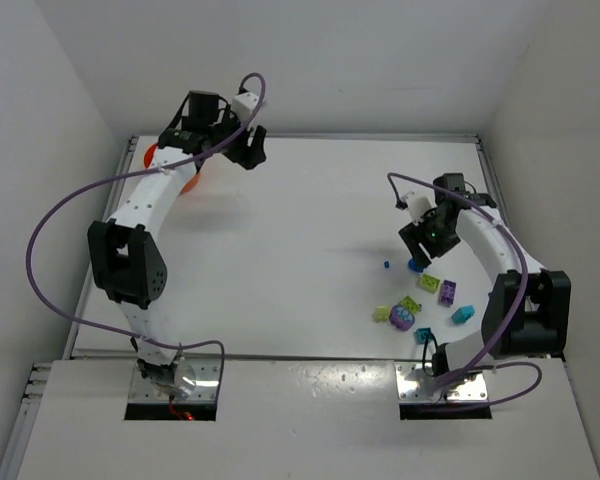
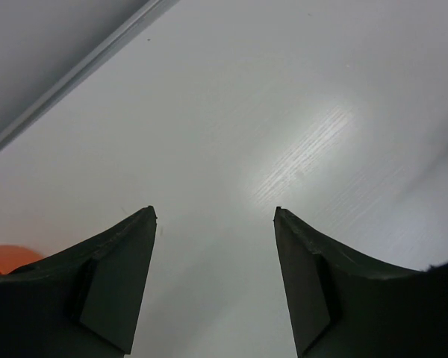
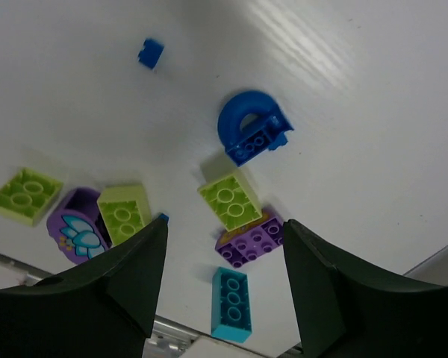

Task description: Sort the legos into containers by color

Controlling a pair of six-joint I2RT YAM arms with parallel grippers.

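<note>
Here, legos near table's front edge, left gripper far back

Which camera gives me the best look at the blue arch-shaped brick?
Right wrist: the blue arch brick lies whole and unobstructed ahead of the right pincer. Top external shows just a sliver of it beside that pincer. Left wrist shows none of it.

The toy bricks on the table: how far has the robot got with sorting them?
Done: hard to say; the orange bowl is mostly hidden behind the left arm. In hand: nothing; the left gripper is open and empty near the bowl, the right gripper open and empty too. Left: a blue arch, a tiny blue bit, lime bricks, a purple brick and a teal brick lie loose on the table.
</note>
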